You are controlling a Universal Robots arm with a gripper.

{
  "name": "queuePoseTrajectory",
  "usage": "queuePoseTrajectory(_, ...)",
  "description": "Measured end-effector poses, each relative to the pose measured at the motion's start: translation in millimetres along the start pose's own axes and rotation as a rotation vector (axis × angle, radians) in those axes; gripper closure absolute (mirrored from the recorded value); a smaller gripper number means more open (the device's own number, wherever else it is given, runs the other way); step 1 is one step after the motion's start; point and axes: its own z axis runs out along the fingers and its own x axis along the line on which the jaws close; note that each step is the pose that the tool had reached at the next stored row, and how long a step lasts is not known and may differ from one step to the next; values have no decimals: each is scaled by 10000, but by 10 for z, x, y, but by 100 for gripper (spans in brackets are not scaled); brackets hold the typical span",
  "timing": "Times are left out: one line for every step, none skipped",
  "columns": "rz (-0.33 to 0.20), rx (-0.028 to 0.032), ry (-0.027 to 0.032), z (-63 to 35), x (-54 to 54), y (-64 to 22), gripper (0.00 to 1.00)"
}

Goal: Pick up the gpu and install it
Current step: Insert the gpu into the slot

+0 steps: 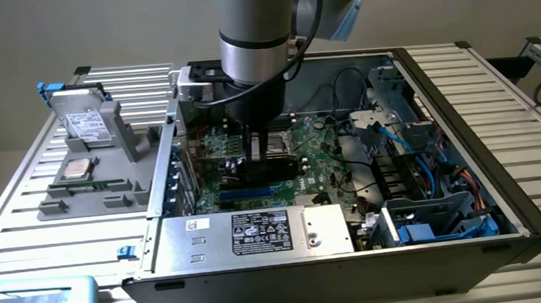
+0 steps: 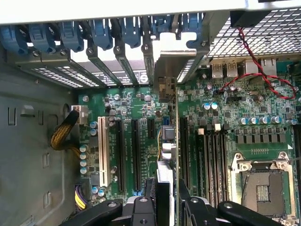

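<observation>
1. My black two-finger gripper (image 1: 267, 154) (image 2: 167, 190) reaches down into the open grey sheet-metal computer case (image 1: 474, 139). Its jaws are clamped on the two faces of the gpu (image 1: 274, 171) (image 2: 167, 146), a thin flat card that looks dark in the exterior view.
2. In the wrist view I see the gpu edge-on, standing upright over the green motherboard (image 2: 221, 127) among the long black expansion slots (image 2: 135, 150). Its bent silver bracket (image 2: 164, 66) sits at the case's rear wall, under a row of blue plastic clips (image 2: 101, 33). I cannot tell whether the card is seated.
3. Close around it are a long white slot (image 2: 103, 146), a square processor socket (image 2: 261, 186) with a shiny steel frame, a twisted red-and-black wire (image 2: 263, 70) and a yellow braided cable (image 2: 63, 134).
4. A boxy silver power supply (image 1: 256, 233) with a printed label fills the case's near edge. Outside, on the exterior view's left, a grey moulded tray (image 1: 95, 197) holds a silver hard drive (image 1: 85, 124) with a white label.
</observation>
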Motion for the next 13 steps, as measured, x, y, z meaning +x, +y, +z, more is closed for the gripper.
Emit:
queuePoseTrajectory(0,0,-3,3,6,1,71)
queuePoseTrajectory(0,0,-6,6,15,2,71)
queuePoseTrajectory(0,-2,-8,9,22,4,71)
queuePoseTrajectory(0,-3,-10,14,24,6,71)
queuePoseTrajectory(0,-7,-11,20,24,8,71)
queuePoseTrajectory(-1,-17,-11,25,24,9,71)
queuePoseTrajectory(-3,-23,-13,32,25,10,71)
queuePoseTrajectory(-1,-25,-14,40,25,14,71)
queuePoseTrajectory(0,-26,-16,50,24,18,71)
queuePoseTrajectory(-1,-27,-15,56,25,22,71)
queuePoseTrajectory(-1,-31,-14,60,25,26,71)
queuePoseTrajectory(-1,-32,-13,61,26,31,71)
queuePoseTrajectory(-2,-33,-15,62,26,37,71)
